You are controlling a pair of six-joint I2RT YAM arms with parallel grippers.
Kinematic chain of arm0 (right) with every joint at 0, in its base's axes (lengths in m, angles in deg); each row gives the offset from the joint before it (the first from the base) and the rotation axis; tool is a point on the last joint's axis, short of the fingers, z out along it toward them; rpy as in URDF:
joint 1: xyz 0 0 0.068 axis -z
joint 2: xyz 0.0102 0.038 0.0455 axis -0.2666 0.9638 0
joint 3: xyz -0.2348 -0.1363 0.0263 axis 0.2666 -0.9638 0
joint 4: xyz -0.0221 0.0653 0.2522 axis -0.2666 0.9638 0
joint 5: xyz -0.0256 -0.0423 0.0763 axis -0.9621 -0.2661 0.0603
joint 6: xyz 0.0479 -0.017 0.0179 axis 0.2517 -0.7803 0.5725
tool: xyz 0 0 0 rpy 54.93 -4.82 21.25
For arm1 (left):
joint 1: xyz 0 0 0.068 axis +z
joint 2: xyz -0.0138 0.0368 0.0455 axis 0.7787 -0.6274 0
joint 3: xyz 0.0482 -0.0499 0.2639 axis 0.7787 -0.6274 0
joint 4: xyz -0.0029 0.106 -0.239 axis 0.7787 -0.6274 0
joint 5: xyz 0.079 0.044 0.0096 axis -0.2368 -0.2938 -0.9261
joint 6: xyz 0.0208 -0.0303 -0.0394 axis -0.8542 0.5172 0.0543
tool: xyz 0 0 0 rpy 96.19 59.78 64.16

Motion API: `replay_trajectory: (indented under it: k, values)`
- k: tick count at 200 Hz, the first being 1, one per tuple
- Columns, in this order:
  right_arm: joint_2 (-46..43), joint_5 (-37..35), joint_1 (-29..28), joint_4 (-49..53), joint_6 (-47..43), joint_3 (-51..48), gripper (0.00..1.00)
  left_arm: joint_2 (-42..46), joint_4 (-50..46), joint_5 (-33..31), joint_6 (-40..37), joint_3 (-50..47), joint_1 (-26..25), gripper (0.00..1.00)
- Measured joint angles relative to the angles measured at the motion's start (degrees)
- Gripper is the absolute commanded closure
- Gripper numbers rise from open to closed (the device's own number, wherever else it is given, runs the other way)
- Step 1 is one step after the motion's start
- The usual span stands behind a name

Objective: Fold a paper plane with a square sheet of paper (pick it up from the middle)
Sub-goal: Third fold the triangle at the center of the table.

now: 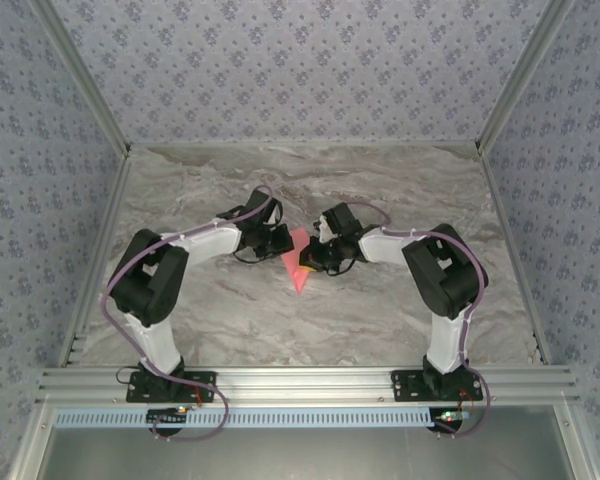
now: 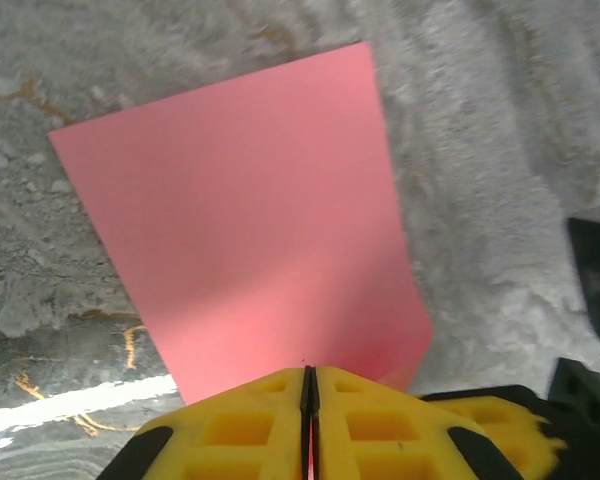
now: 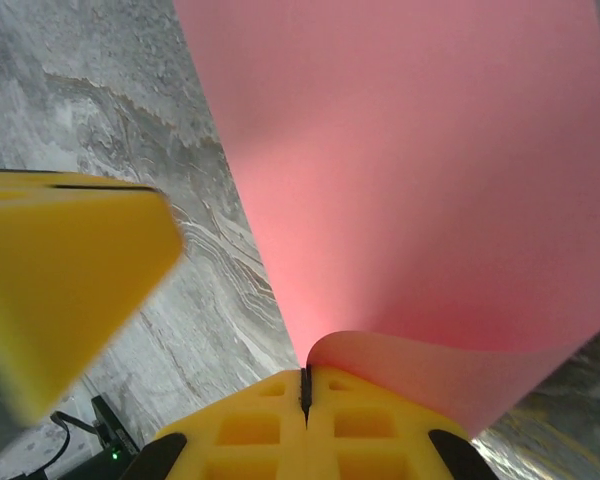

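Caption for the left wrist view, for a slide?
Yellow-fingered left gripper nearly closed above the pink paper, marble table beyond.

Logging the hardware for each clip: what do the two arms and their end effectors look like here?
The left arm and right arm have white links with bulky black joints, and a lilac cable runs along each. The left end effector and right end effector carry yellow moulded fingers with square recesses, on black mounts.
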State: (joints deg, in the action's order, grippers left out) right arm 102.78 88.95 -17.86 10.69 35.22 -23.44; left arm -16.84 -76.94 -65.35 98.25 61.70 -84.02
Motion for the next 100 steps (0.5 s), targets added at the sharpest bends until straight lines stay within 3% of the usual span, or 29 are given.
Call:
replay_trajectory:
  k: [100]
  values:
    - [1.64,0.37,-0.48,-2.12,-0.09,-0.02,0.99,-4.13,-2.95,-1.88,-0.09,1.33,0.42,0.93]
